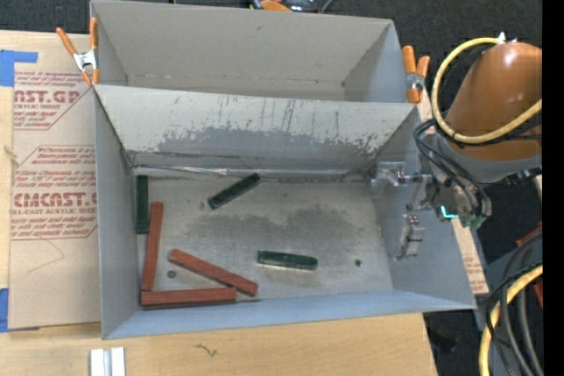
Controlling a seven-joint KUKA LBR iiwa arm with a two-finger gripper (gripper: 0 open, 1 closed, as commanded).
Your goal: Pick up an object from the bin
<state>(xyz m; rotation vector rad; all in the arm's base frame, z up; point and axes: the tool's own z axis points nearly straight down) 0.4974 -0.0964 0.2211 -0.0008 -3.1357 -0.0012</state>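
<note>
Dark green, short and straight, the small bar (286,260) nearest the gripper (408,233) lies flat on the floor of the bin (264,123), near the middle and towards the front wall. The gripper hangs by the right wall, well apart from that bar. Whether its jaws are open or closed cannot be told, nor whether they grip anything. Red-brown bars (211,271) lie at the front left.

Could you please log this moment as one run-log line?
gripper low by bin right wall | nearest: green stick front centre | red sticks front left | nothing lifted
</note>
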